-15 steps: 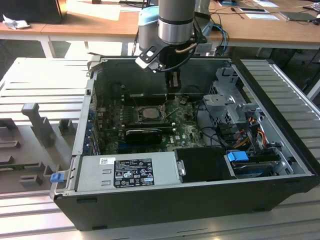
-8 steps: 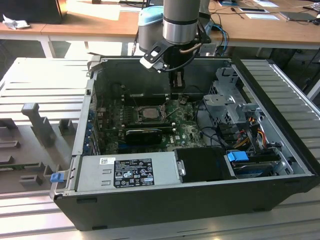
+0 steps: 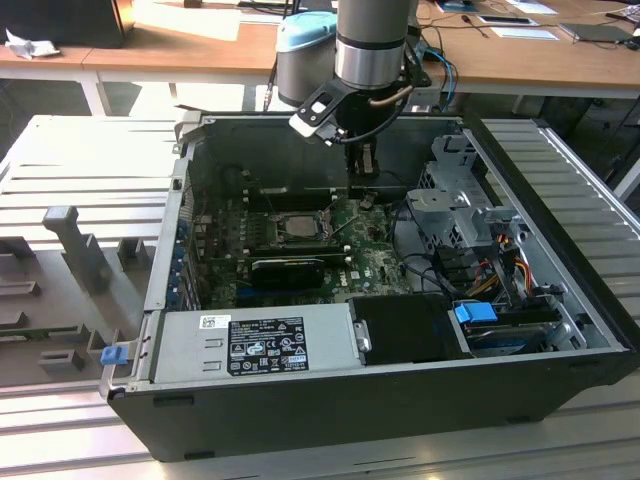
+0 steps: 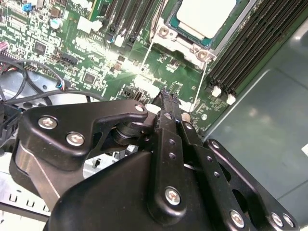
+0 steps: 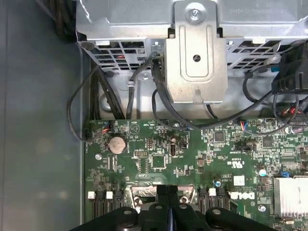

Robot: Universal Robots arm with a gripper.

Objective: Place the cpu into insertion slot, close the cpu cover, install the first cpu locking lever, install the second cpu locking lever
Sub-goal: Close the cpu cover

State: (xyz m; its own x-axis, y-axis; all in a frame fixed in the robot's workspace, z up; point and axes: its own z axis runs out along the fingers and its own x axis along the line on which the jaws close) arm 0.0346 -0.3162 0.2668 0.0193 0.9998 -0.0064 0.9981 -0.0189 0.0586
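The cpu (image 3: 298, 224) lies flat in its socket on the green motherboard (image 3: 372, 262); its silver top (image 4: 208, 15) also shows in the second wrist view. The cpu cover (image 4: 185, 45) lies down around it as a metal frame. Two thin wire locking levers (image 4: 148, 53) (image 4: 203, 82) run out from the frame's corners over the board; whether they are latched I cannot tell. My gripper (image 3: 362, 192) hangs inside the case just to the exterior view's right of the socket. In both wrist views its black fingers are pressed together (image 4: 168, 94) (image 5: 168, 188), with nothing visible between them.
A black card (image 3: 288, 268) sits in front of the socket. A metal drive cage (image 3: 462, 200) with loose cables stands at the exterior view's right, the power supply (image 3: 265, 340) along the front. Memory slots (image 4: 245, 53) flank the socket. The case walls (image 3: 190, 180) hem in the arm.
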